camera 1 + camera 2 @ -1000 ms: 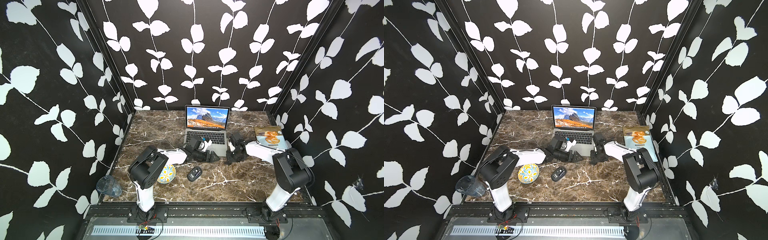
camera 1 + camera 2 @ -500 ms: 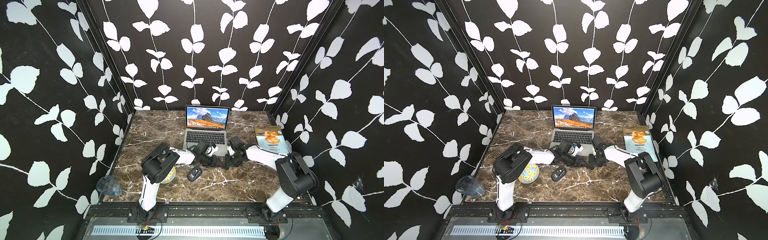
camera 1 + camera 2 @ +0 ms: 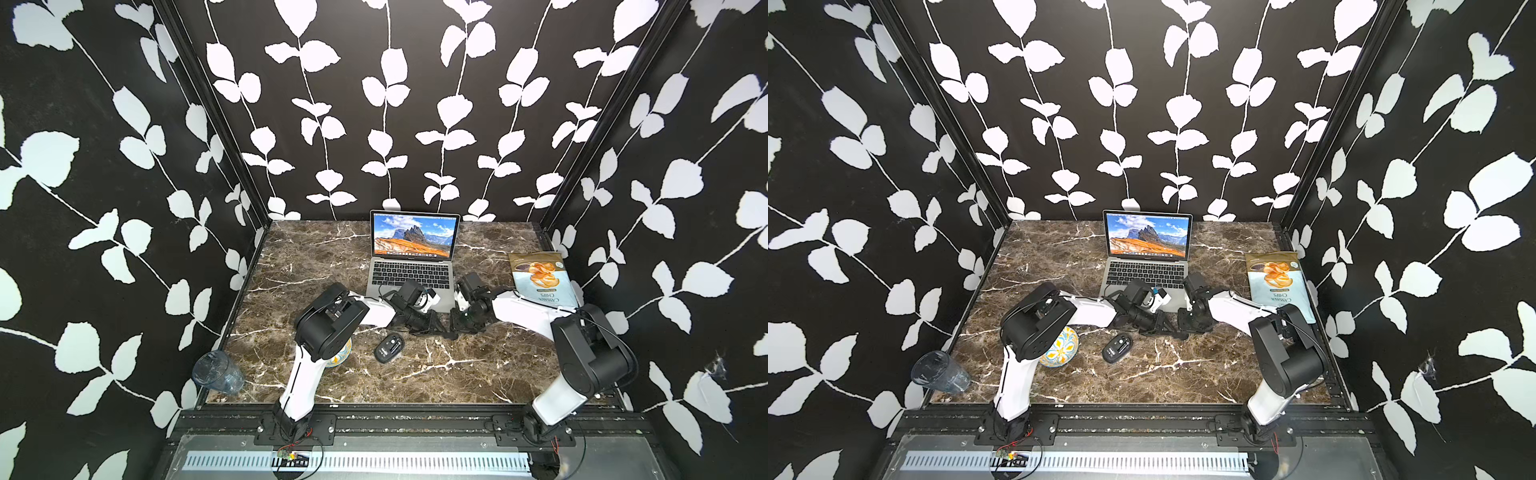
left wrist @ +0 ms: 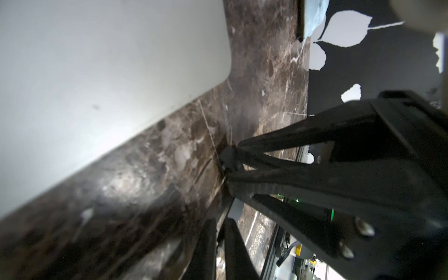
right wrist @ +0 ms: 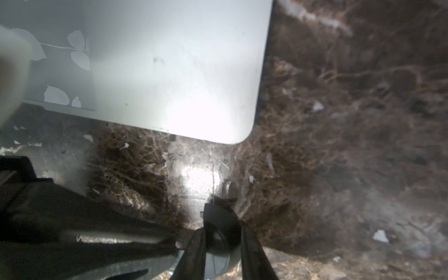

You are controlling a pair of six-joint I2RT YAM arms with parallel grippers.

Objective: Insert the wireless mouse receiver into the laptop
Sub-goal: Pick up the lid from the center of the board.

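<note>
Hands meet low over the desk (image 3: 311,270) before the front corner of your laptop (image 3: 411,274): left hand (image 4: 219,221) is pressed together, right hand (image 5: 221,229) clamps a small dark object (image 5: 218,218).

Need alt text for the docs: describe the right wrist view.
The right hand pinches a small dark object over the brown marble table, with the left hand's fingers beside it. A silver-grey laptop corner lies beyond.

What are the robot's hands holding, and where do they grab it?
The right gripper pinches a small dark piece, likely the mouse receiver, by its sides. The left gripper is shut beside it; whether it grips too cannot be told.
</note>
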